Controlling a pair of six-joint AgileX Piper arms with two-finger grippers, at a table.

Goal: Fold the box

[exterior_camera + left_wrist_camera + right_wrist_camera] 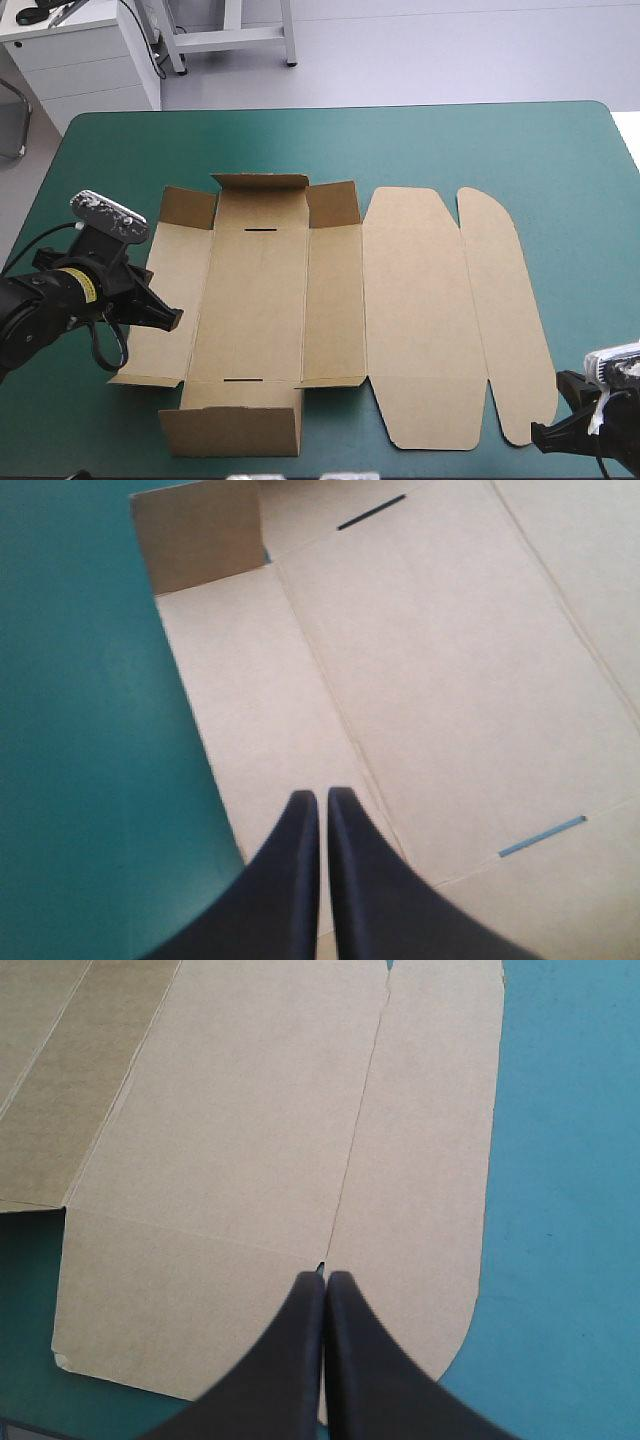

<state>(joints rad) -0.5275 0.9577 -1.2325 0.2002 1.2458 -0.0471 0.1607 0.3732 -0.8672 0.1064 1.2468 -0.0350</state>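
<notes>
We see the flat brown cut-cardboard box (330, 300) mid teal-green worktop (450, 140), end flaps raised. Left jaws pressed together, empty, over its left panel. Right jaws together, empty, at its rounded flap by the near right corner.

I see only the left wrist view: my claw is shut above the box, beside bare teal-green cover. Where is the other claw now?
Observer: The right claw is by the table's near right corner, at the near end of the box's lid.
Operator: Is it open?
Observer: No, shut; its tip is over the crease between the lid and the rounded outer flap.
Operator: Is the lid raised?
Observer: No, the lid lies flat on the table.
</notes>
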